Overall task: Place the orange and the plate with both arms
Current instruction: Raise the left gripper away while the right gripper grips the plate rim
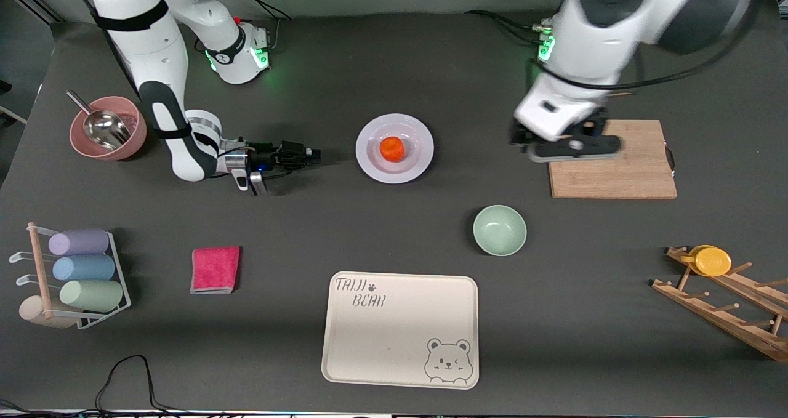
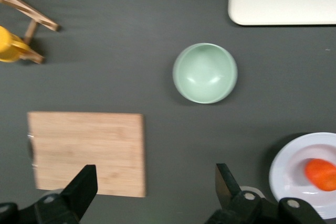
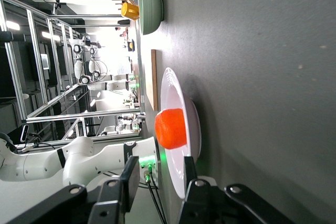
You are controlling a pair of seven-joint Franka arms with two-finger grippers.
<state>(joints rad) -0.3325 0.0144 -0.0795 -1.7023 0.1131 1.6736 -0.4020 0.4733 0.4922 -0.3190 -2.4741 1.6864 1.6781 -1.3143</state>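
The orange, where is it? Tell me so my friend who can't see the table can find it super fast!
Start at the big cream tray with the bear drawing, at the table edge nearest the front camera. Farther from the camera than the tray sits a round white plate, mid-table. The orange lies in its well: small, round and bright, the only thing on it, unlike the empty pale green bowl nearby.

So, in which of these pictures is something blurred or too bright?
Front view: the left arm is smeared by motion; the table things stay sharp. Left wrist view: slightly soft overall, the green bowl included. Right wrist view: the room lights above the table edge are overexposed, while the orange on the plate is clear.
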